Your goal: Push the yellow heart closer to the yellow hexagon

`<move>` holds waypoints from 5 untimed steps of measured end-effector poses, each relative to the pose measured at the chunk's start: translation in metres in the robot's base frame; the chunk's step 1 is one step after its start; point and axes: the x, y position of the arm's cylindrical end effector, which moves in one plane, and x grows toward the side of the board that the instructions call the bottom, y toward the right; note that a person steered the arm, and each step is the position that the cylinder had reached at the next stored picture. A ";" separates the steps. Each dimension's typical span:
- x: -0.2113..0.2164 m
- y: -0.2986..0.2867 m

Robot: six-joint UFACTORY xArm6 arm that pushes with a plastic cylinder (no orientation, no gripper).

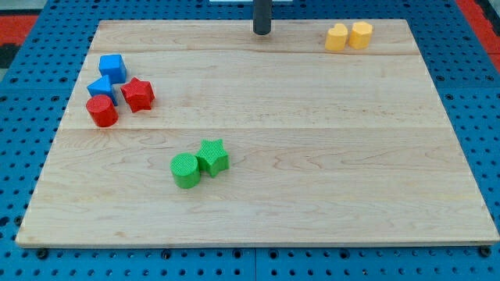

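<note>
Up at the far right of the wooden board [312, 195], the yellow heart [337, 37] sits touching the yellow hexagon [361, 34], heart on the left, hexagon on the right. My tip [262, 32], the lower end of a dark upright rod, rests on the board at the far edge, well apart to the left of both yellow blocks. The arm ends only in this rod and grasps nothing. Near the left edge, a blue cube [112, 68], a second blue block [101, 87], a red star [137, 94] and a red cylinder [101, 111] cluster together. Nearer the middle, a green cylinder [186, 171] touches a green star [212, 157].
</note>
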 end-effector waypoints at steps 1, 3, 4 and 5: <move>0.021 0.001; 0.036 0.006; 0.027 -0.065; 0.027 -0.109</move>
